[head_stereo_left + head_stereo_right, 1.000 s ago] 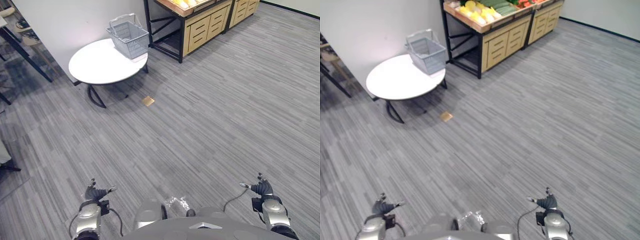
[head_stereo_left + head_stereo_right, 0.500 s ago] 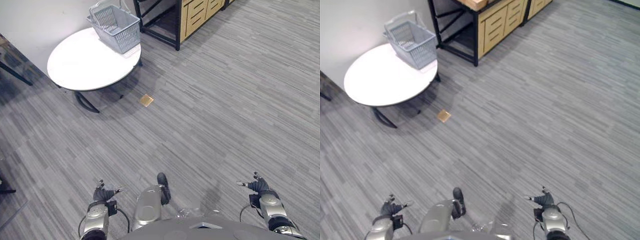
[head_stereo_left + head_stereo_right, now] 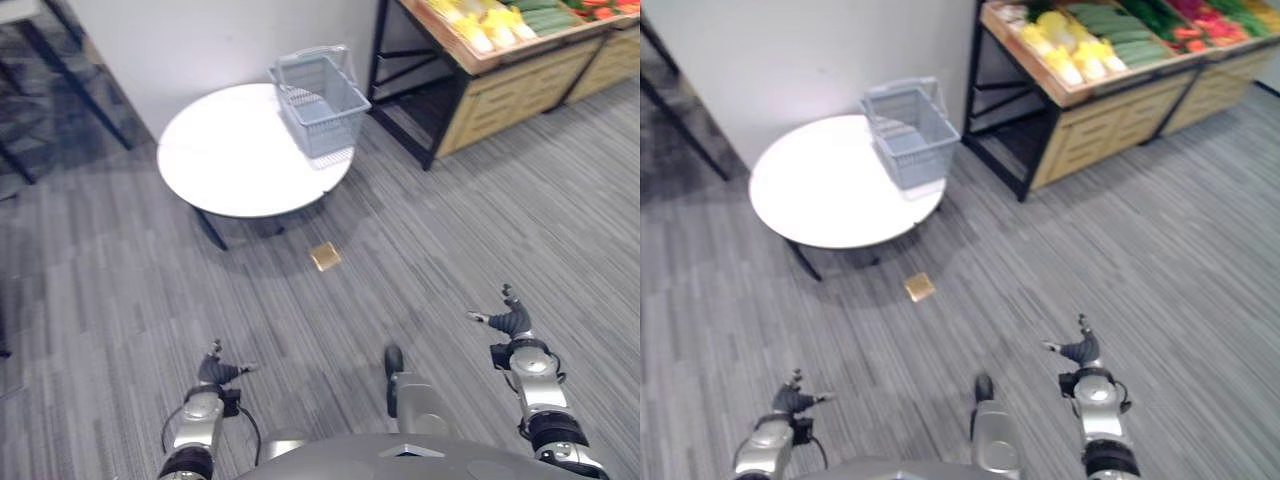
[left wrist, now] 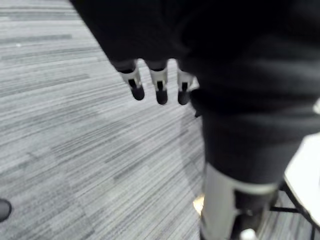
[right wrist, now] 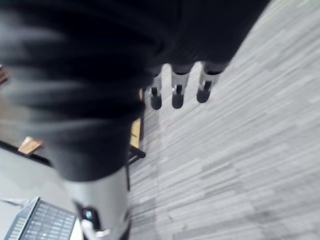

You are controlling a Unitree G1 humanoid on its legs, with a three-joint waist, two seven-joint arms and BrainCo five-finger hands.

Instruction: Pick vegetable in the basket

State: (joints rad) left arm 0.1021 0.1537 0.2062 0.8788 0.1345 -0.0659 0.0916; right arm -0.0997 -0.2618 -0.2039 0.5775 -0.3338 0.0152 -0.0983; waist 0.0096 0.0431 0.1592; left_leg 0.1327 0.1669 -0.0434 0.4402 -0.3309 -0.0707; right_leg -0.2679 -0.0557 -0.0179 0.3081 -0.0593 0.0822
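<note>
Basket (image 3: pixel 318 100): grey, handles raised, standing on the right-hand edge of the round white counter (image 3: pixel 225 160), upper centre of the left eye view. Vegetables (image 3: pixel 1080 50), yellow, green and red, lie on the wooden stand (image 3: pixel 1110 110) at upper right, well apart from both hands. Left hand (image 3: pixel 213 373) sits at lower left and right hand (image 3: pixel 511 323) at lower right, each above the grey floor (image 3: pixel 420 250). Fingers (image 4: pixel 159 91) of both are straight and hold nothing. A small brown square (image 3: pixel 325 256) lies on the floor just below the counter.
</note>
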